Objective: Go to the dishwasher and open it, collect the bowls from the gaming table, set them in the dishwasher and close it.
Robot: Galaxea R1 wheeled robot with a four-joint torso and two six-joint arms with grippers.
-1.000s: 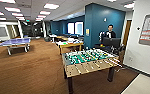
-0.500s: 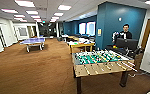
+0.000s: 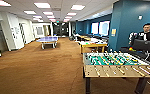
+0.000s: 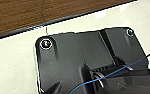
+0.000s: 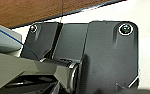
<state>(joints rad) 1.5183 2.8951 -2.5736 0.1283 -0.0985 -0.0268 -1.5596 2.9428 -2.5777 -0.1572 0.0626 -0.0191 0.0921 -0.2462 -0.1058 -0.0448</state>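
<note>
You are in a wide open office hall with brown carpet (image 3: pixel 41 72) running ahead and a blue wall (image 3: pixel 131 27) on your right. Nearest you on the right stands the table-football table (image 3: pixel 113 63), green field and rods plain to see; its corner and the handles sticking out toward the carpet are what the base could clip if you turn tight around it. Beyond it lies the gaming table (image 3: pixel 92 45), long, with yellow edge trim; something pale sits on its top, but I cannot make out the bowls from here. Farther off on the left is a blue table-tennis table (image 3: pixel 48 39). A person (image 3: pixel 146 35) stands behind the football table by a dark monitor, close enough to your path that a swing right could crowd them. No dishwasher can be picked out from here. Whether either arm's fingers are open or closed, I cannot tell.
</note>
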